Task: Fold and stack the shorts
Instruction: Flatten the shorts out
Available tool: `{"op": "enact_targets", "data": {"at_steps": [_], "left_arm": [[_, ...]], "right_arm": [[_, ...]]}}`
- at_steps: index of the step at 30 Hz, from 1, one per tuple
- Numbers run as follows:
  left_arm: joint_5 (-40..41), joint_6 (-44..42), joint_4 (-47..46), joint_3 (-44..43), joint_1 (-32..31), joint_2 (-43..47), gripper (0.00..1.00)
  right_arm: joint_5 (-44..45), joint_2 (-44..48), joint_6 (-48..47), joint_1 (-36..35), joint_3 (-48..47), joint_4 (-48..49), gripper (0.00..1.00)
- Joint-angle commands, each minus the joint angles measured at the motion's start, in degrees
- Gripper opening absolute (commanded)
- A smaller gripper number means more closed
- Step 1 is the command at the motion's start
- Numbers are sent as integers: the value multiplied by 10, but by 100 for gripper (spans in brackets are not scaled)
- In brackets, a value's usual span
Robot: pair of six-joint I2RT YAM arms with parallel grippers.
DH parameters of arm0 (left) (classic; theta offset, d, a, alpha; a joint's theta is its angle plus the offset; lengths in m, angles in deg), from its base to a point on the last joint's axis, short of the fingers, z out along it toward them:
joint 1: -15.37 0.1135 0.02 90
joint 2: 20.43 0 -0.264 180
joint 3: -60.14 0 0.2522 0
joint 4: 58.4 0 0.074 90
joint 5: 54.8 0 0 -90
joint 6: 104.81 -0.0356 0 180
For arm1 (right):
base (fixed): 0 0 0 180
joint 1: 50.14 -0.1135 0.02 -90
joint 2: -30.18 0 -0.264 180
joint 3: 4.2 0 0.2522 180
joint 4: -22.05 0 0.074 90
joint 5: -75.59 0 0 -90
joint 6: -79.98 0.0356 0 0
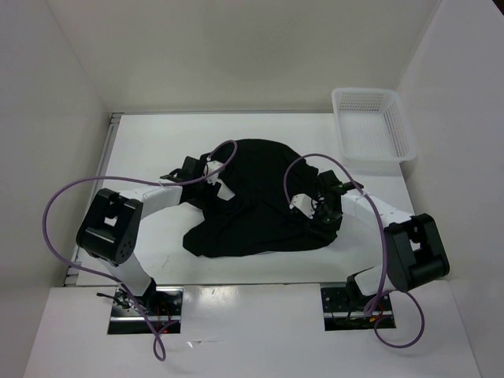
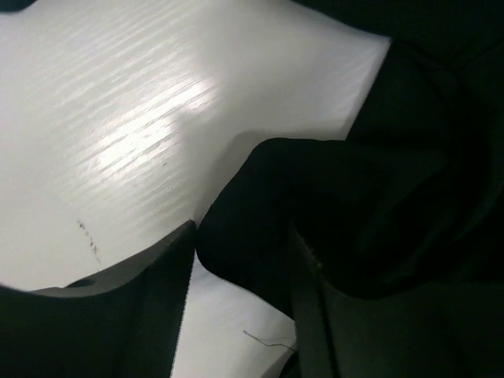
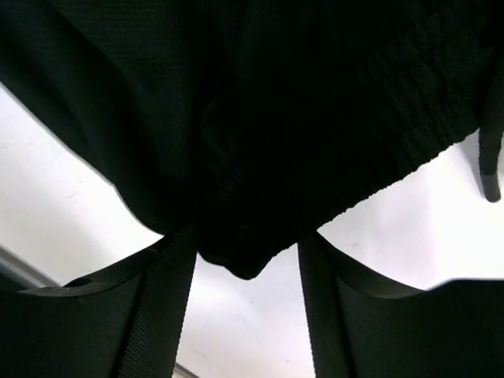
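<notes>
The black shorts (image 1: 260,201) lie crumpled in the middle of the white table. My left gripper (image 1: 223,186) is at their left edge. In the left wrist view the left gripper (image 2: 242,236) is open, and a rounded fold of the shorts (image 2: 331,205) reaches in between the fingers (image 2: 161,307). My right gripper (image 1: 313,209) is at the shorts' right edge. In the right wrist view the right gripper (image 3: 246,236) is open, and a corner of the ribbed waistband (image 3: 315,118) hangs between the fingers (image 3: 161,315). A drawstring end (image 3: 490,157) dangles at the right.
A white mesh basket (image 1: 370,122) stands at the table's back right corner. White walls enclose the table on the left, back and right. Purple cables loop above both arms.
</notes>
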Motion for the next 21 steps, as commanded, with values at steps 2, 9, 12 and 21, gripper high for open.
{"op": "enact_targets", "data": {"at_steps": [2,9,12,21], "left_arm": [[-34,-2,-23,-5,-8,-16,52],[-17,-2,-26,-5,-8,-16,0],[90,-2,-72,0,3,-3,0],[185,-2,-123,-60,60,8,0]], "right_arm": [[21,17,-13,-4,22,55,57],[16,22,-19,-4,39,55,37],[23,27,-25,-4,45,55,13],[23,33,-41,-4,50,50,4]]}}
